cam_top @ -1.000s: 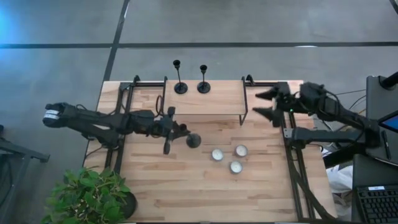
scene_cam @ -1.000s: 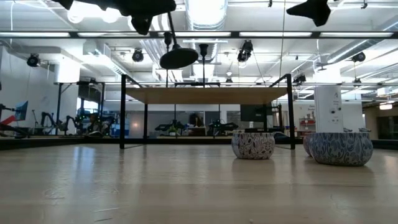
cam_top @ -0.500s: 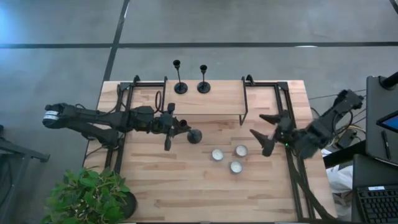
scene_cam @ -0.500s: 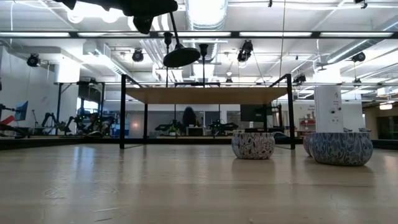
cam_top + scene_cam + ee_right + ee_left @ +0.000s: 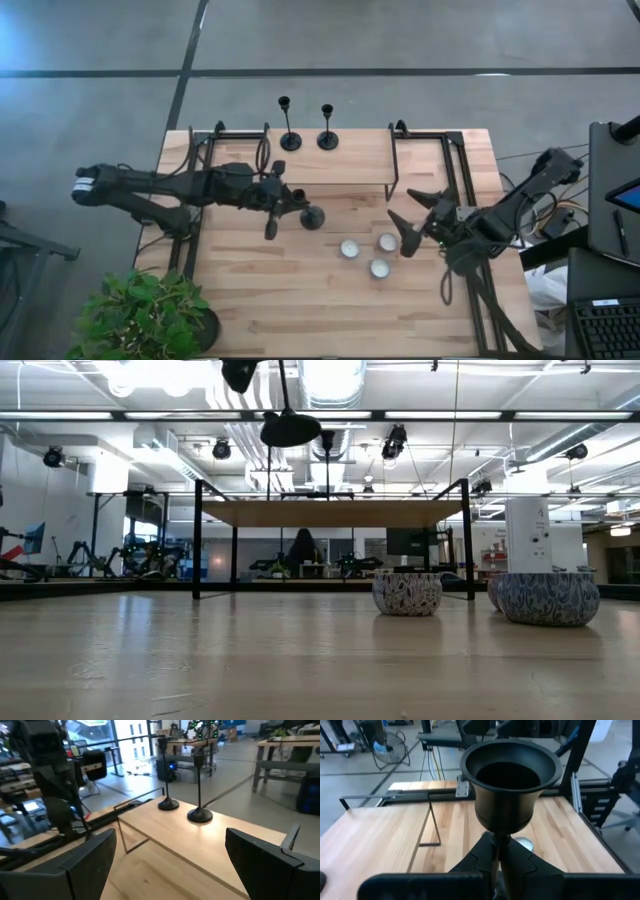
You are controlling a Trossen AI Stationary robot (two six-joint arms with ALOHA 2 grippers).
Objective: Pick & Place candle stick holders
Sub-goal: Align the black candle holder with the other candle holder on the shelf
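Left gripper [image 5: 283, 203], pinching the third candle stick holder [image 5: 311, 217], holds it nearly still in front of the raised shelf [image 5: 340, 160]; right gripper [image 5: 415, 212], fingers spread, swinging in near the worktop's right edge.

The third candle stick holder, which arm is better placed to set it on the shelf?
Left. The left tool already grips the candle stick holder beside the shelf. The right tool is open near the tealights.
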